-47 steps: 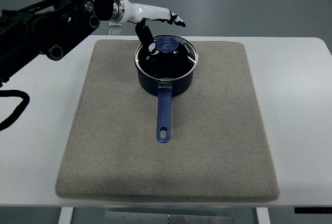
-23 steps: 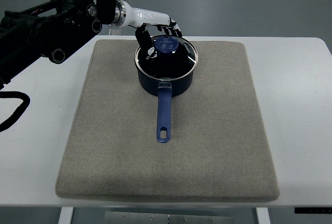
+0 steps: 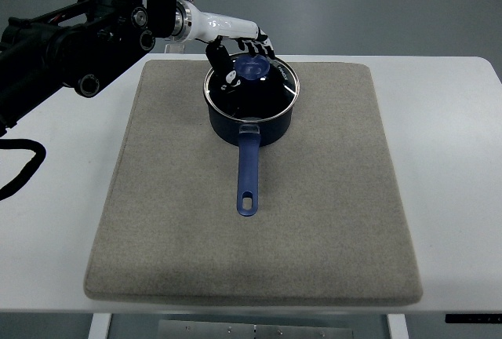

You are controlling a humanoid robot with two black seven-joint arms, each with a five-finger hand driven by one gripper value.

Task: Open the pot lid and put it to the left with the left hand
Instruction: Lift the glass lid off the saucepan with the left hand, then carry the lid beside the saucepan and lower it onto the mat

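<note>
A dark blue saucepan (image 3: 251, 123) stands on the far middle of the grey mat (image 3: 329, 198), its blue handle (image 3: 248, 174) pointing toward me. A glass lid (image 3: 271, 92) with a blue knob (image 3: 252, 68) sits on the pot. My left hand (image 3: 243, 55) reaches in from the upper left on a black arm (image 3: 70, 41) with a white forearm. Its fingers (image 3: 260, 44) curl down over the far side of the knob, and the thumb (image 3: 223, 63) presses in from the near left. The lid rests level on the rim. The right arm does not show.
The mat covers most of a white table (image 3: 455, 158). Bare mat lies left of the pot, around (image 3: 165, 143). A black cable (image 3: 23, 166) loops at the left edge. Grey floor shows beyond the table's far edge.
A second ago the fingers were stretched straight out past the pot. They have since curled down around the knob. The pot and lid have not moved.
</note>
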